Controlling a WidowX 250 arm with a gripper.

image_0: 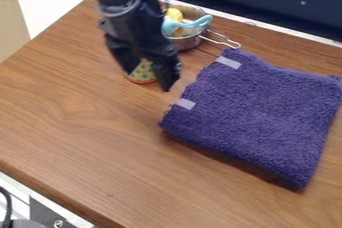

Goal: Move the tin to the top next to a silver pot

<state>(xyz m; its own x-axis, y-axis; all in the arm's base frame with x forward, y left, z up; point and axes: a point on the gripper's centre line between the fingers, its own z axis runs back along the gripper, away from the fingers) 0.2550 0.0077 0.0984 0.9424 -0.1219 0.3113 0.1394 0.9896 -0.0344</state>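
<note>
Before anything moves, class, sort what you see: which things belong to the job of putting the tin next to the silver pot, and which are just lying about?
For the job:
tin
silver pot
gripper, at the tin

Just lying about:
purple towel
light blue thing, in the pot
yellow thing, also in the pot

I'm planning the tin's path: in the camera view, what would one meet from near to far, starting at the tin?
Dotted tin → silver pot → dark blue panel.
</note>
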